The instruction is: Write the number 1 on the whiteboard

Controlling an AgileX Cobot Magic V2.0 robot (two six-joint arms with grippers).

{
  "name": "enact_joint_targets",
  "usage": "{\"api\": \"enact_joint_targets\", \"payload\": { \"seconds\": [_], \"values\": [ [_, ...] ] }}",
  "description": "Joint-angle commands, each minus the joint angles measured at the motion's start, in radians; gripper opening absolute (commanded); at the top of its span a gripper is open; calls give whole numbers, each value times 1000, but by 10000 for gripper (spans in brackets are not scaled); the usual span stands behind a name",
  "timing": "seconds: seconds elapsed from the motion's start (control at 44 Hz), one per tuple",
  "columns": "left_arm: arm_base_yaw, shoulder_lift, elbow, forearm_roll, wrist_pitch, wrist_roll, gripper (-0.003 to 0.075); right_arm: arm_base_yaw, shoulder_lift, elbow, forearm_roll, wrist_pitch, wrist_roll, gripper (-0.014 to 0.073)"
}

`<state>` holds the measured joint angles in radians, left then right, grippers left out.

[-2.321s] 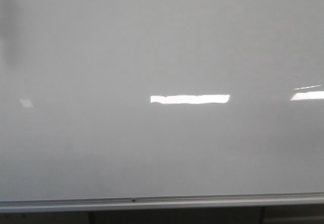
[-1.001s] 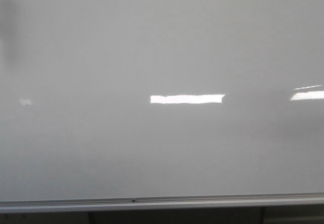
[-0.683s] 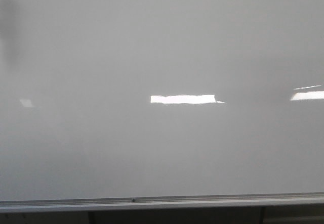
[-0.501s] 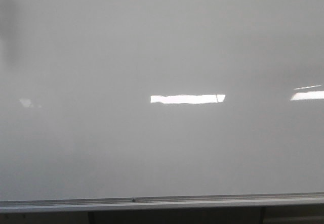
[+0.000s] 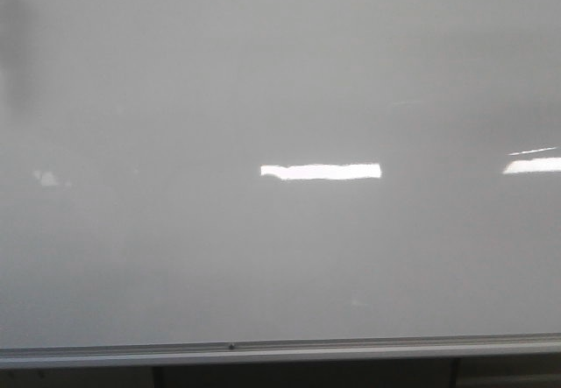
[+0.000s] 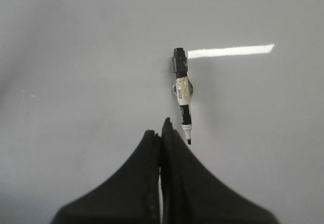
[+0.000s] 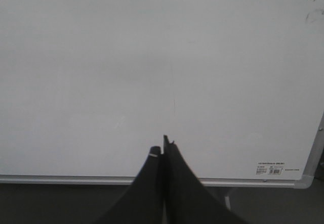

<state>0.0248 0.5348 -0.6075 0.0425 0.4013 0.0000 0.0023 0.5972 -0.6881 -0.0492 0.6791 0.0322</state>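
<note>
Both grippers are closed with nothing between the fingers: the left gripper [image 6: 161,133] and the right gripper [image 7: 163,145] each have the two black jaws pressed together.

On the whiteboard [image 5: 280,257] I can find no clear number 1 in the front view, only bright light reflections. In the right wrist view a very faint thin line [image 7: 174,102] stands nearly upright on the whiteboard, just beyond the right fingertips. It is too weak to say whether it is a marker stroke. The silver rail [image 5: 351,348] runs along the lower edge of the whiteboard.

The marker [image 6: 181,95] rests on a glossy grey surface that seems to be the whiteboard. Its writing tip is uncapped and points toward the left gripper, just beside the fingertips but not held.

In my judgement the writing is not yet done, and the step in hand is taking the marker. To do it well, the left jaws should open wide first and then close around the middle of the barrel, with the tip free and pointing at the whiteboard. A firm, straight hold matters, because a tilted marker would slip when pressed.
</note>
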Motion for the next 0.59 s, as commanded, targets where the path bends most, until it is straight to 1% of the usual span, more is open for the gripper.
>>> {"api": "enact_joint_targets", "payload": {
  "seconds": [0.0,0.273,0.319,0.364,0.432,0.478,0.501,0.523,0.569],
  "values": [
    [-2,34,-21,-13,-63,0,-20,-5,41,-17,-3,-65,1,-69],
    [-2,119,-18,-33,-41,0,-18,-5,130,14,-3,-100,1,-63],
    [-2,133,-18,-35,-33,0,-13,-4,139,14,-3,-101,1,-48],
    [-2,147,-18,-35,-27,0,12,-4,143,14,-3,-101,1,-8],
    [-2,163,-18,-35,-26,0,98,-4,143,14,-3,-102,1,91],
    [-2,172,-18,-35,-26,0,193,-4,143,14,-3,-103,1,197],
    [-2,174,-18,-35,-26,0,223,-4,143,14,-3,-104,1,248],
    [-2,177,-21,-35,-26,0,284,-4,143,14,-3,-106,1,302],
    [-2,181,-22,-35,-23,0,373,-4,143,14,-3,-109,1,407]
  ]
}}
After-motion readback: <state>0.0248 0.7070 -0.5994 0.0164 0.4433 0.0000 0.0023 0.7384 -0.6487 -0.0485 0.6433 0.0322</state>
